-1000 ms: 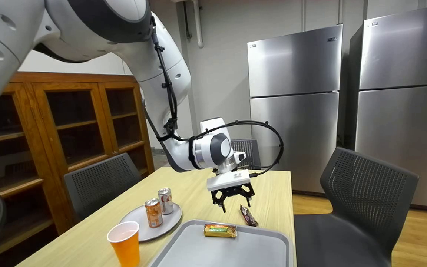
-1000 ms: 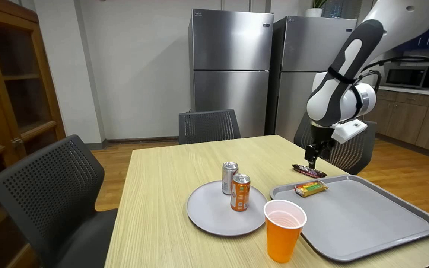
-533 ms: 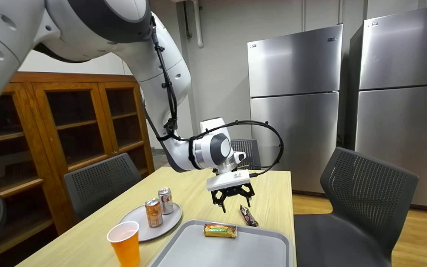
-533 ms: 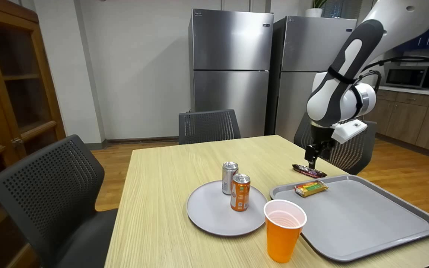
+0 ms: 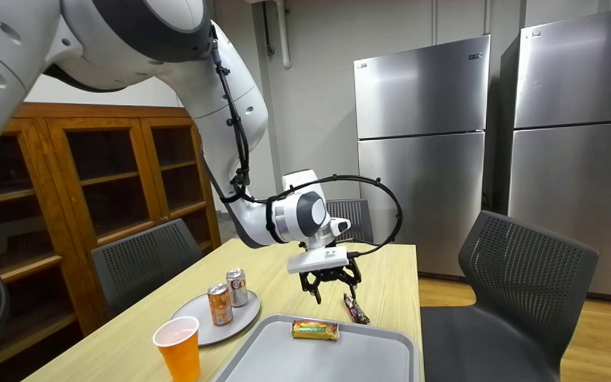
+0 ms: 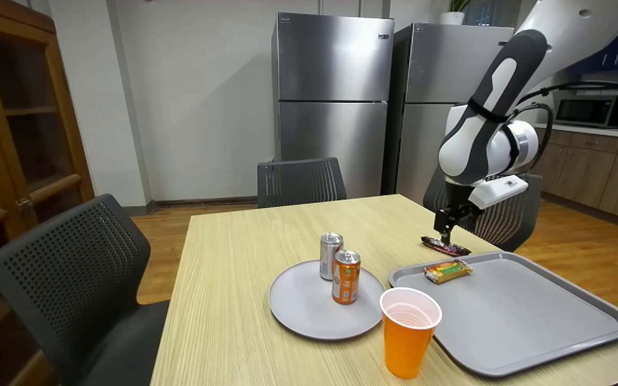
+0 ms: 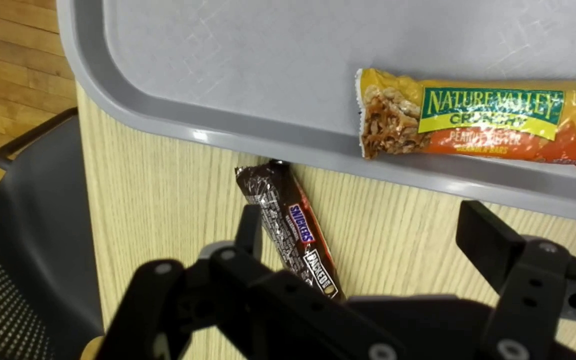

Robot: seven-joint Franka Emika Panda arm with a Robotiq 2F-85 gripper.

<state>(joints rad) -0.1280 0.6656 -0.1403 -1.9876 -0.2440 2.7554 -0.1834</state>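
Wrist view is showing the gripper [image 7: 363, 227] pointing down at the table [image 7: 158, 200], jaws standing wide apart, with a Snickers bar [image 7: 300, 225] appearing between them, closer to one jaw. Bar is lying flat on the wood, logo facing up, lower end hiding behind the gripper's dark body, upper end pointing at the edge of a gray tray [image 7: 218, 75] and sitting right beside it; can't tell if bar and tray are touching. Granola bar [image 7: 483, 120], Nature Valley Crunchy, is lying inside the tray, running along the rim nearest the gripper, label facing up. In an exterior view, the white arm [image 5: 194, 95] is reaching over the table and the gripper is hanging near the Snickers bar; contact with it isn't readable. In both exterior views, a round gray plate [image 6: 298, 316] is bearing a silver can [image 6: 328, 260] and an orange can [image 6: 345, 281], both standing upright, close together. Orange cup [image 6: 408, 343] is standing upright near plate and tray. Dark mesh chairs [image 6: 73, 257] are standing around the table, steel refrigerators [image 5: 420, 175] are filling the back, a wooden cabinet [image 5: 104, 178] is lining one side. In an exterior view, a microwave [image 6: 582, 110] is sitting on a counter [image 6: 588, 130].
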